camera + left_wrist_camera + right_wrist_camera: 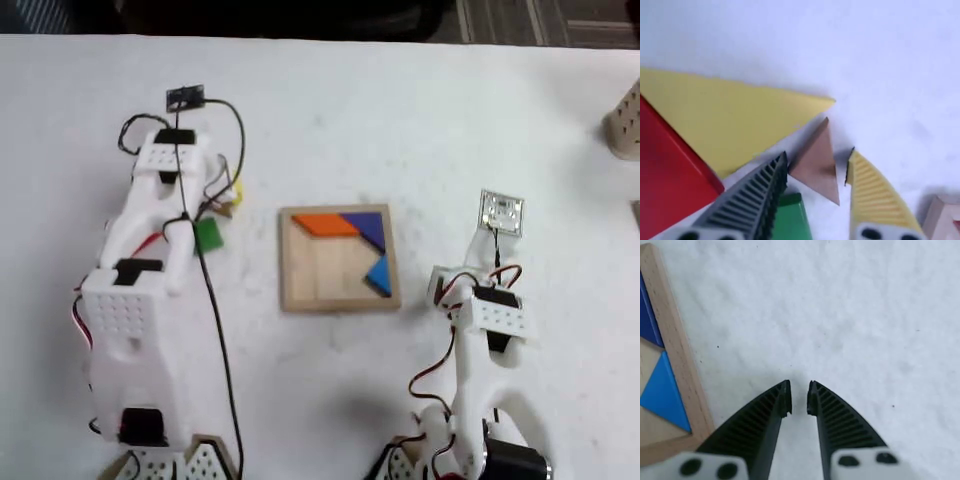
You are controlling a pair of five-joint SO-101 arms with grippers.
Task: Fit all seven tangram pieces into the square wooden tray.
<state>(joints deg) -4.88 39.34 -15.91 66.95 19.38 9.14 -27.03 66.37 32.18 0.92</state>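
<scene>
Straddling the small brown triangle [817, 167], the left gripper [816, 154] stood parted on the table [300, 120], left of the wooden tray [290, 262]. A yellow triangle [730, 120], red piece [665, 170] and green piece [792, 220] lay just beside it. Right of the tray, the right gripper [799, 400] hung almost closed, empty. An orange piece [325, 224], dark blue piece [368, 228] and blue triangle [378, 272] sat inside the tray.

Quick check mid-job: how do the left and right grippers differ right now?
The left gripper stands partly open; the right gripper has its fingers drawn almost together. The left gripper straddles the small brown triangle; the right gripper has bare table between its fingers, beside the wooden tray. The left gripper has one yellow finger and one black; the right gripper's are both black. Both sit low over the table, holding nothing.
</scene>
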